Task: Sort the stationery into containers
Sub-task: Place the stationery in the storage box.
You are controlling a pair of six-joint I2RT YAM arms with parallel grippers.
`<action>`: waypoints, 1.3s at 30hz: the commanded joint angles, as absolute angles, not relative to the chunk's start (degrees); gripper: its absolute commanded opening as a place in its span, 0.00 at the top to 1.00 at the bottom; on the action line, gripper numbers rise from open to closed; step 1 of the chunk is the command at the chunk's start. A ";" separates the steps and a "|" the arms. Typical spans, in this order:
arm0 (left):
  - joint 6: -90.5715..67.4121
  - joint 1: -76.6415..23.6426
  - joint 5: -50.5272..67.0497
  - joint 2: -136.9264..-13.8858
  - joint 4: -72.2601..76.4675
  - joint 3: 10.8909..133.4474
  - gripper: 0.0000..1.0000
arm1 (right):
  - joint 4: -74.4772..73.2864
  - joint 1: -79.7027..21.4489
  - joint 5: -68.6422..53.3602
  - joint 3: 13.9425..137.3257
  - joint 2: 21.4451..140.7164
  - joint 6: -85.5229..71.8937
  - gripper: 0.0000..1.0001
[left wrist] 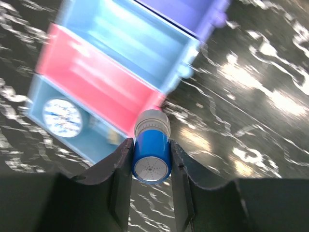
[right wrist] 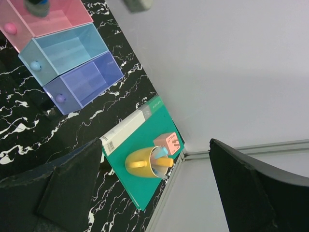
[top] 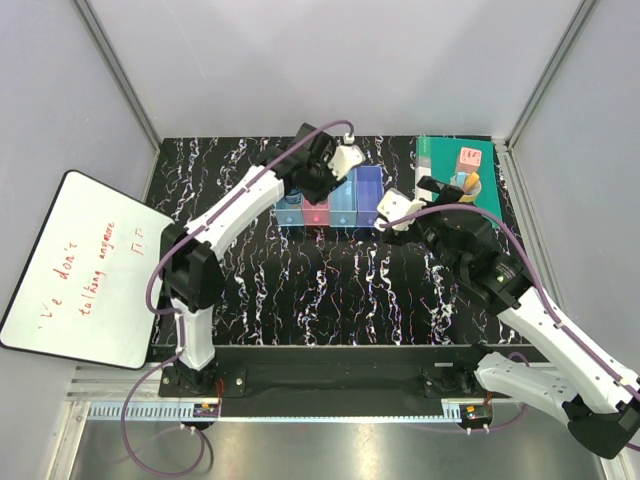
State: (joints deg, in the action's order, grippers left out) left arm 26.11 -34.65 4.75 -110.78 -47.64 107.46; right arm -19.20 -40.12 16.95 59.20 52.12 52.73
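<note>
My left gripper (left wrist: 151, 144) is shut on a blue cylinder with a pale top (left wrist: 151, 155), held over the near end of the pink bin (left wrist: 91, 79). The row runs light blue bin (left wrist: 41, 96), pink, blue bin (left wrist: 130, 46), purple bin (left wrist: 186, 9). A round blue disc (left wrist: 61, 117) lies in the light blue bin. In the top view the left gripper (top: 316, 190) hangs over the bins (top: 343, 205). My right gripper (right wrist: 164, 193) is open and empty, facing a yellow mug (right wrist: 139, 163) that holds an orange-yellow stick (right wrist: 165, 162).
The mug stands on a green book (top: 443, 155) at the back right, with a pink cube (top: 467, 158) beside it. A whiteboard (top: 80, 270) leans off the table's left edge. Grey walls close the back and sides.
</note>
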 commanded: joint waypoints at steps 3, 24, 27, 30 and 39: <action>29.26 -31.55 1.32 -121.00 -47.64 120.12 1.00 | -16.88 -39.99 17.67 57.13 50.89 51.50 0.00; 35.24 -29.00 -3.69 -137.20 -38.50 130.08 0.99 | -16.43 -39.90 17.23 55.63 51.50 48.17 0.00; 35.77 -28.83 -3.60 -138.16 -37.18 130.08 0.94 | -16.44 -39.90 17.14 55.37 51.42 47.90 0.00; 36.30 -28.83 -3.43 -139.04 -36.74 130.25 0.92 | -16.52 -39.82 17.23 55.37 51.42 47.72 0.00; 37.00 -28.74 -3.43 -140.01 -35.16 129.81 0.73 | -16.35 -39.46 16.96 55.11 51.42 46.93 0.00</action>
State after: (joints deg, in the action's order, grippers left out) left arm 36.18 -28.99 -2.44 -139.83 -39.05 127.61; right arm -19.14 -39.88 16.95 55.20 51.99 48.16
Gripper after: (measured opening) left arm 0.354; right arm 0.994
